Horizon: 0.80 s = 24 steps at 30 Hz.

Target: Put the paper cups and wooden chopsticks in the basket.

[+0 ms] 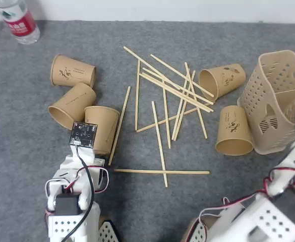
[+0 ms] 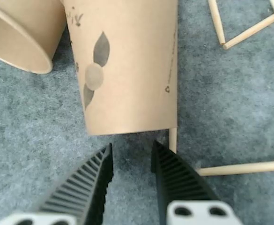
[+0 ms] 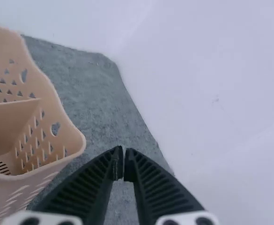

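Several brown paper cups lie on their sides on the grey mat: three at the left [image 1: 72,70] [image 1: 71,104] [image 1: 103,128] and two near the basket [image 1: 222,80] [image 1: 234,130]. Several wooden chopsticks [image 1: 160,91] lie scattered across the middle. The beige perforated basket [image 1: 276,101] [image 3: 19,117] stands at the right. My left gripper [image 2: 131,154] is open by a narrow gap, with nothing between its fingers, just short of the base of the nearest left cup [image 2: 127,70]. My right gripper [image 3: 123,161] is shut and empty, raised beside the basket over the mat's far right edge.
A water bottle [image 1: 18,20] with a red label stands at the back left corner. One chopstick [image 2: 244,168] lies crosswise by the left gripper, and another [image 2: 173,139] sticks out from under the cup. A white surface [image 3: 211,70] lies beyond the mat.
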Motion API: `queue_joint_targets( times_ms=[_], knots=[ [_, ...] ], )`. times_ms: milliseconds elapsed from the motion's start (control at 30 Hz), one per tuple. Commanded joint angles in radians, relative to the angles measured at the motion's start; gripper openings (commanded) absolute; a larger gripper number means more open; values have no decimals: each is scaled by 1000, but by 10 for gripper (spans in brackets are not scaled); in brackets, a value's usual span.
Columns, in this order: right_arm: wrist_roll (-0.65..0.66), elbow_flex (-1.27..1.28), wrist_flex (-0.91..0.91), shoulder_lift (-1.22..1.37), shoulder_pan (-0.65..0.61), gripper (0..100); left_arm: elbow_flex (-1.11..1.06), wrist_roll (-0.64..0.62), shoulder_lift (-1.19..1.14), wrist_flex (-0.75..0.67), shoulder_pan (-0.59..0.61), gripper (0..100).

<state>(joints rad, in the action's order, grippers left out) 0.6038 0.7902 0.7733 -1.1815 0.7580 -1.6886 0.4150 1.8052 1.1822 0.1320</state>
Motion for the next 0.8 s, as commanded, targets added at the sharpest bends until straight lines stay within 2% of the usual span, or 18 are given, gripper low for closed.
queue_joint_targets(
  times_ms=[0, 167, 433, 633, 767],
  knots=[
    [-203, -11, -50, 99, 44, 8, 5, 9, 11, 3, 5, 130],
    [-379, -72, -47, 303, 58, 8, 5, 9, 11, 3, 5, 130],
    [-551, -226, -33, 601, 120, 8, 5, 9, 11, 3, 5, 130],
    [-552, -295, -85, 776, 134, 8, 5, 9, 11, 3, 5, 130],
    [-508, -292, -134, 872, 90, 8, 5, 9, 12, 3, 5, 130]
  ],
)
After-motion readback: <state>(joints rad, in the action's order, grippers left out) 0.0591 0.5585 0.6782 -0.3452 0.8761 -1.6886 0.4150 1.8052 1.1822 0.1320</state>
